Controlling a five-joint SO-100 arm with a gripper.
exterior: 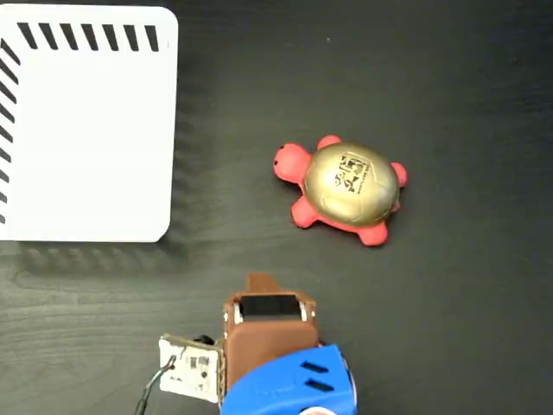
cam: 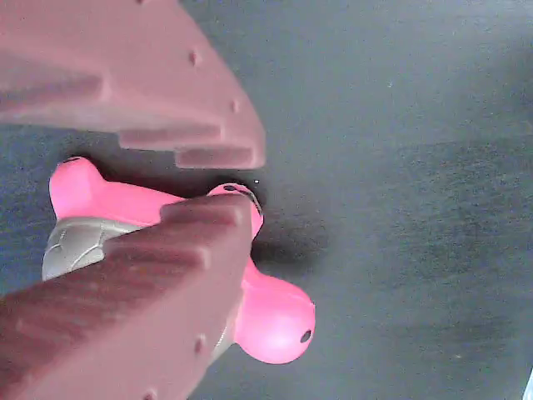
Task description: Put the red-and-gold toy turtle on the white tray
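Dark tabletop (exterior: pixel 449 328). Red-and-gold toy turtle (exterior: pixel 346 186) sits right of the white tray (exterior: pixel 86 130), untouched. Gripper (cam: pixel 241 187) on approach, jaws parted, empty. Next: straddle shell, close.

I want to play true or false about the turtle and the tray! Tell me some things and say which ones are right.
1. The turtle sits on the dark table. True.
2. The turtle is already on the white tray. False: it lies to the right of the tray in the fixed view, apart from it.
3. The turtle's shell is gold with a black print. True.
4. The gripper is squeezing the turtle. False: its fingers are apart, and in the fixed view the arm is below the turtle, not touching it.
5. The tray has toys on it. False: nothing lies on the part that shows.
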